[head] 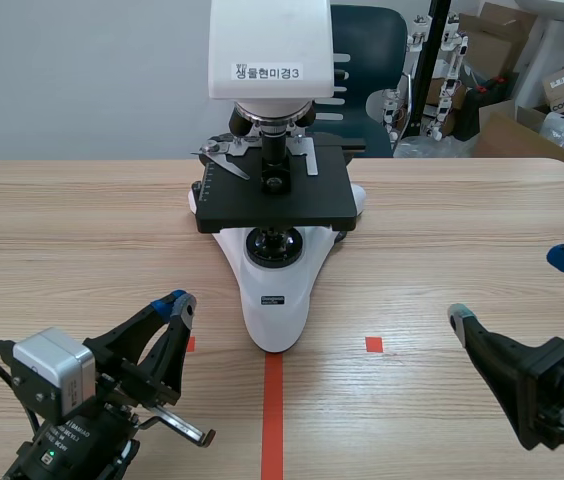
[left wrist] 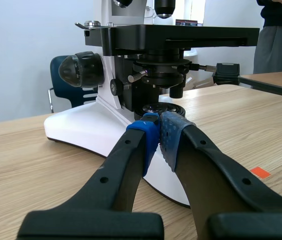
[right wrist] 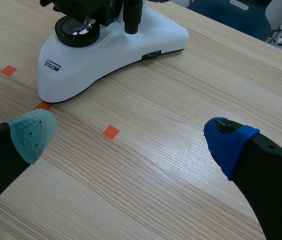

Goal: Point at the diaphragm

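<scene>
A white microscope (head: 276,300) with a black stage (head: 307,198) stands at the table's middle. Its diaphragm (left wrist: 162,75) is the black ringed unit under the stage, above the round lamp lens (head: 274,243); the stage hides it in the scene view. My left gripper (head: 177,303) is shut on nothing, low at the front left. In the left wrist view its blue pads (left wrist: 158,127) meet just short of the microscope's base (left wrist: 86,131), below the diaphragm and apart from it. My right gripper (head: 517,290) is open at the front right, its fingers (right wrist: 129,135) wide apart over bare table.
A dark chair (head: 367,40) stands behind the table. Cardboard boxes (head: 522,110) and clutter fill the back right. A person's dark clothing (left wrist: 278,30) shows beyond the microscope in the left wrist view. Bare wood lies on both sides of the microscope.
</scene>
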